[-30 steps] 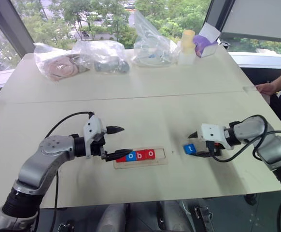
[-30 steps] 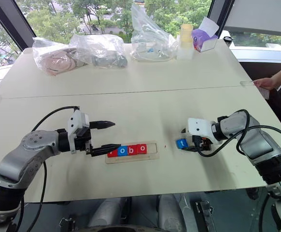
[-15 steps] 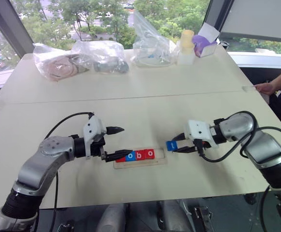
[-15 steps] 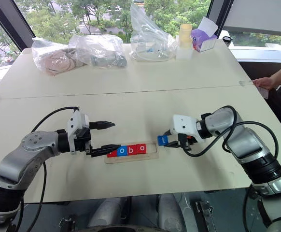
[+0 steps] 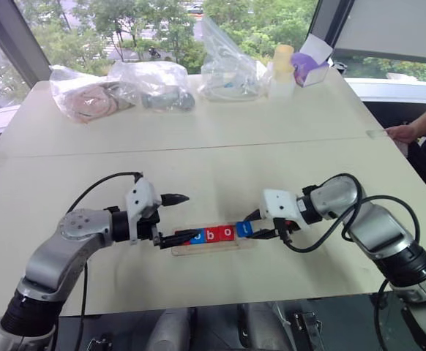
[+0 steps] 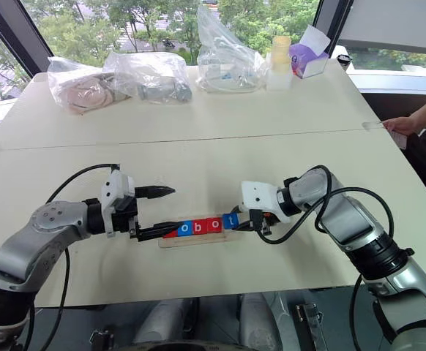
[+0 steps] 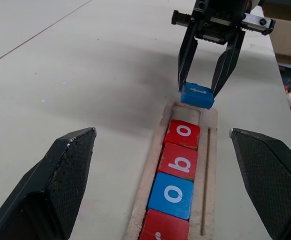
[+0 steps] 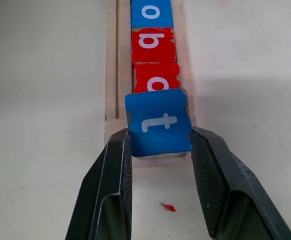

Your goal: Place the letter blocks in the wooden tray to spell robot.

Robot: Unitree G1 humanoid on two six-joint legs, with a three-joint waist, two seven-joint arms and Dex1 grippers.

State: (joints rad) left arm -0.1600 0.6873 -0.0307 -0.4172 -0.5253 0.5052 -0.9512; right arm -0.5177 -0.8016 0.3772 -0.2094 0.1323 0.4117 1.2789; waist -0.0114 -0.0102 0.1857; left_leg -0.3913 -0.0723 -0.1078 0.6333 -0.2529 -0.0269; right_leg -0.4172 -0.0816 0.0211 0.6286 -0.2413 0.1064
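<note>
The wooden tray (image 5: 213,248) lies near the table's front edge. In it sit a red r (image 7: 163,227), a blue o (image 7: 171,195), a red b (image 7: 179,161) and a red o (image 7: 184,133) in a row. My right gripper (image 8: 159,137) is shut on the blue t block (image 8: 158,122), tilted just above the tray's open right end and overlapping the last red o. My left gripper (image 5: 184,216) stands open at the tray's left end with nothing between its fingers.
Plastic bags (image 5: 88,99) (image 5: 231,69), a pale bottle (image 5: 282,69) and a purple box (image 5: 312,66) line the table's far side. A person's hand (image 5: 407,133) rests at the right edge. A seam (image 5: 198,148) crosses the tabletop.
My right gripper closed on the blue t block on the table and carried it left to the tray's right end. The left arm stayed put.
</note>
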